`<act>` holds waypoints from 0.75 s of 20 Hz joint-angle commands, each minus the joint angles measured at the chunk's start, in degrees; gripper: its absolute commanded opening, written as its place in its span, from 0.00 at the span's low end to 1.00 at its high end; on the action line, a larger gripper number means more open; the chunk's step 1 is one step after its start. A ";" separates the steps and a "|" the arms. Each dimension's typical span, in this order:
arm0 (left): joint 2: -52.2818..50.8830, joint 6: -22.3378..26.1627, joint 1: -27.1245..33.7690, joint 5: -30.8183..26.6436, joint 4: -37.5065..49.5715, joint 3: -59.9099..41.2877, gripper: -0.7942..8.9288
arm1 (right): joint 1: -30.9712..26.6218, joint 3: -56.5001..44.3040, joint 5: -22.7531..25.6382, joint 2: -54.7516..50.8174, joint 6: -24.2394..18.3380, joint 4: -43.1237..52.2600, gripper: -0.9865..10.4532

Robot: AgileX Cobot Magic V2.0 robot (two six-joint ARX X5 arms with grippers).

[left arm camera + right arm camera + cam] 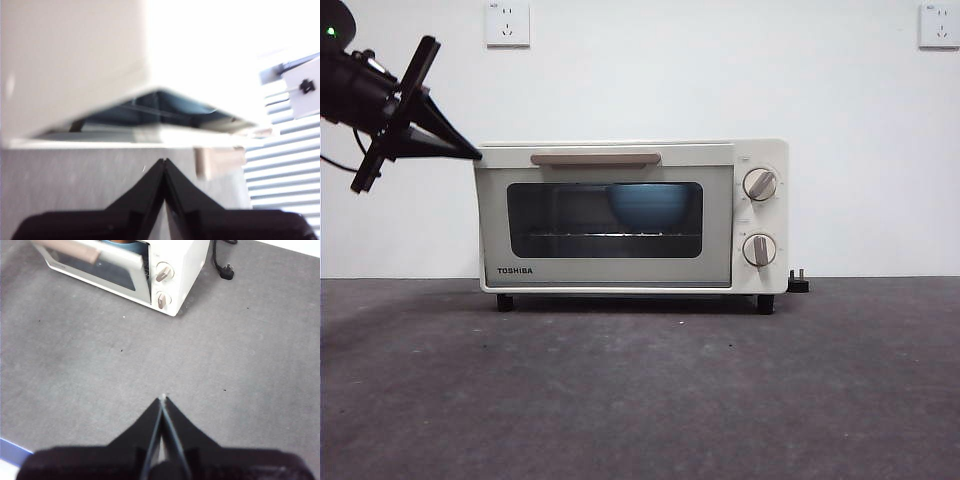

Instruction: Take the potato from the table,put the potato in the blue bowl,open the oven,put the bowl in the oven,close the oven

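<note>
One cream-white TOSHIBA toaster oven (632, 215) w/ dark glass window, beige bar handle, two round knobs sits near the back edge of the dark grey matte table (640, 390). One wide blue bowl (647, 203) inside; door looks slightly ajar in the right wrist view. Left tool (470, 153) closed, empty, at oven's top corner. Right tool (163, 399) closed, empty, above table.

Cream-white oven (620, 215), dark window, beige handle (595, 159); blue bowl (648, 203); mottled dark grey table (640, 390).
</note>
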 commanded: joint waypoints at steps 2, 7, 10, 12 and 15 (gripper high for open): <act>0.33 -2.69 -0.13 -0.11 2.84 0.57 0.07 | -0.07 -0.35 0.00 -0.09 0.68 -1.20 0.08; -0.31 -3.34 -0.09 7.80 1.25 0.59 0.07 | -0.07 -0.35 0.00 -0.09 0.63 -1.22 0.08; -5.18 1.97 -0.42 6.34 -7.37 0.59 0.07 | -0.07 -0.35 0.66 -0.09 0.61 -1.22 0.08; -10.88 8.66 -1.44 1.07 -16.59 0.59 0.07 | -0.04 -0.35 2.23 -0.09 0.61 -1.22 0.09; -21.64 19.08 -3.17 -11.45 -30.88 0.59 0.07 | -0.04 -0.35 4.55 -0.09 0.57 -1.22 0.09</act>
